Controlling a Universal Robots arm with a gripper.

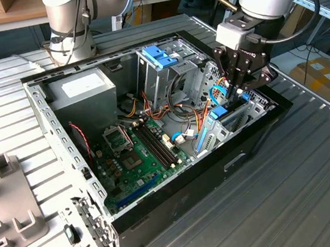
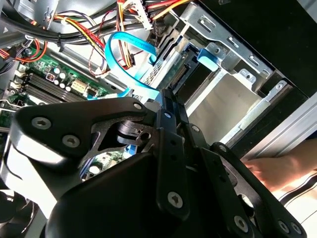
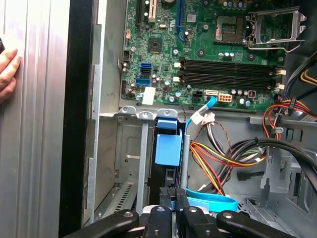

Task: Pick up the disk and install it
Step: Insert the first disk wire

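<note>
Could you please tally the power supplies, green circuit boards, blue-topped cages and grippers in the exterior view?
Power supply: 1
Green circuit board: 1
Blue-topped cage: 1
Gripper: 1
Total: 4

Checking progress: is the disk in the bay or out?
In: the disk sits between the bay walls, end effector right at its edge.

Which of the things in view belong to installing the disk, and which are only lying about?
Belonging to the job:
the tool, inside the case
the disk, in the drive bay

Only lying about:
the power supply box
the motherboard
the blue-topped cage
a person's hand outside the case
</note>
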